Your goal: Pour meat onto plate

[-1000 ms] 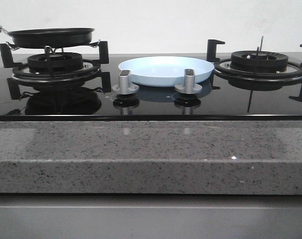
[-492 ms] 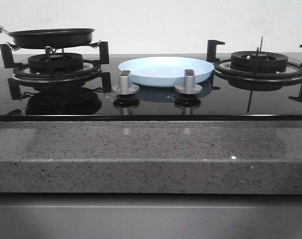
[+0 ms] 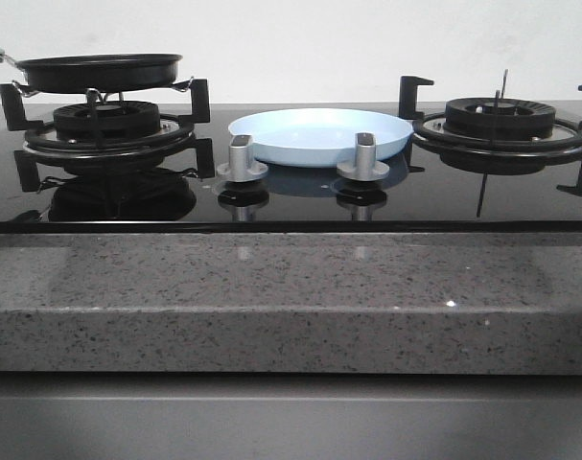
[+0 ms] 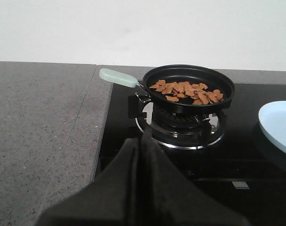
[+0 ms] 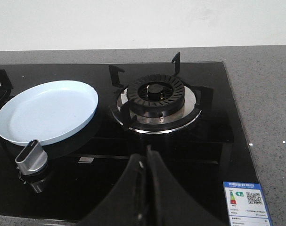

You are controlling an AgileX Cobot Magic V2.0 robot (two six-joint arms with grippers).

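The meat [image 4: 187,91], a loose pile of light-brown pieces, lies in a black frying pan [image 4: 189,88] with a pale-green handle [image 4: 118,77] on the left burner. From the front the pan [image 3: 99,71] hides the meat. The pale-blue plate [image 3: 319,134] sits empty on the glass hob between the burners; it also shows in the right wrist view [image 5: 47,111] and, partly, in the left wrist view [image 4: 277,125]. My left gripper [image 4: 142,141] is shut and empty, short of the pan. My right gripper [image 5: 147,157] is shut and empty, short of the right burner.
Two silver knobs [image 3: 243,156] [image 3: 363,155] stand in front of the plate. The right burner [image 5: 156,100] with its black grate is bare. A grey speckled counter [image 3: 291,297] runs along the hob's front and sides. A sticker [image 5: 245,201] sits at the hob's corner.
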